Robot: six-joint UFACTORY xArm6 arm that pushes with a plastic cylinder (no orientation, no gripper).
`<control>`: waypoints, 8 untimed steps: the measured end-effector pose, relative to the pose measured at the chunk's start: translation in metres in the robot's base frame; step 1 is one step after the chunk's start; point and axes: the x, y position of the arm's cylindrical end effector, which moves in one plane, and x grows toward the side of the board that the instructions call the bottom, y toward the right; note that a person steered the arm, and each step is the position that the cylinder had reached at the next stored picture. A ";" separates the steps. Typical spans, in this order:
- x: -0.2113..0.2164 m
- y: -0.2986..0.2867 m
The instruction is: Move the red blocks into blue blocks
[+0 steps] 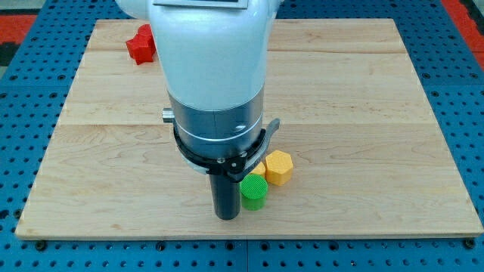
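A red block [141, 44] lies near the view's top left on the wooden board [363, 98], partly hidden behind my arm; its shape is unclear. No blue block shows in this view. My tip [227, 217] rests on the board near the view's bottom centre, far below the red block. It stands just left of a green round block [254, 193], touching or nearly touching it.
A yellow hexagonal block [278, 167] sits right of and above the green one. A second yellow block [256, 175] peeks out behind the green one. My large white and grey arm body [215, 83] hides the board's middle. Blue pegboard [23, 113] surrounds the board.
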 end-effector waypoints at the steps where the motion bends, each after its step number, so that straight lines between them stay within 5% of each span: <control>1: 0.008 0.002; 5: -0.001 -0.024; 8: -0.122 -0.142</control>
